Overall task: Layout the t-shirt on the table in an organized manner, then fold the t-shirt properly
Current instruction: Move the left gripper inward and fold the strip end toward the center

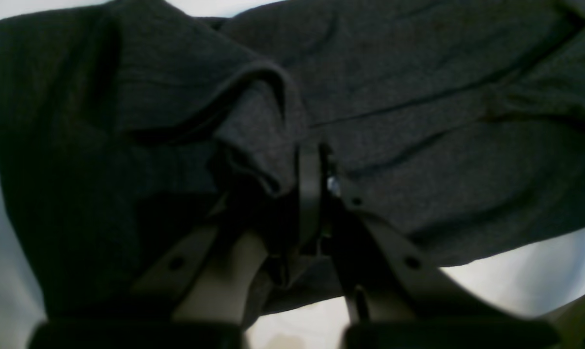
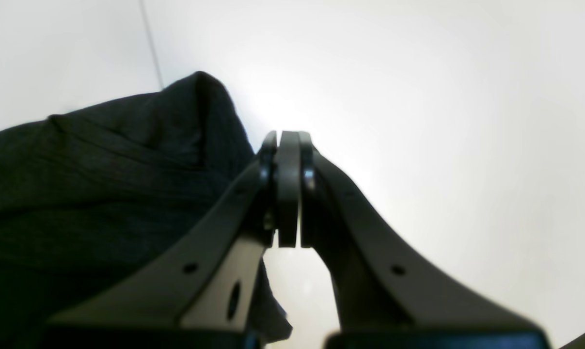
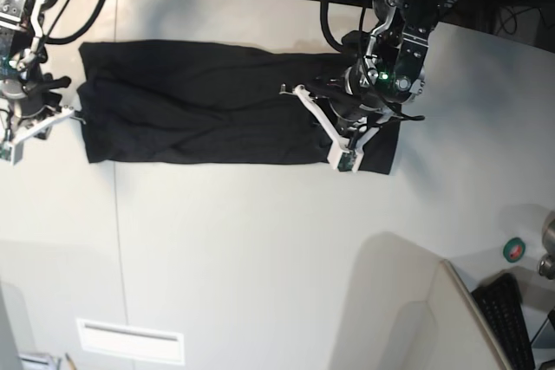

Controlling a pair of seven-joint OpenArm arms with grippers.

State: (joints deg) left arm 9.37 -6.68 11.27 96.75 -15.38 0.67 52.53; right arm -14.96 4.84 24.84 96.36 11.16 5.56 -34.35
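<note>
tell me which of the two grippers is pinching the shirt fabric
The left gripper, on the right in the base view: a fold of the t-shirt is caught between its closed jaws. The right gripper is shut on nothing, just beside the shirt's edge over the table.

Dim, blurred wrist views; glare-washed tabletop, soft overhead light.

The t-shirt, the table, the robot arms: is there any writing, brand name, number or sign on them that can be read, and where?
None can be read in any view.
t-shirt: plain dark cloth showing, no print or tag visible.
table: bare, no markings.
left gripper and right gripper: no lettering visible.
Small green round object at the table's edge: too small to read.
</note>
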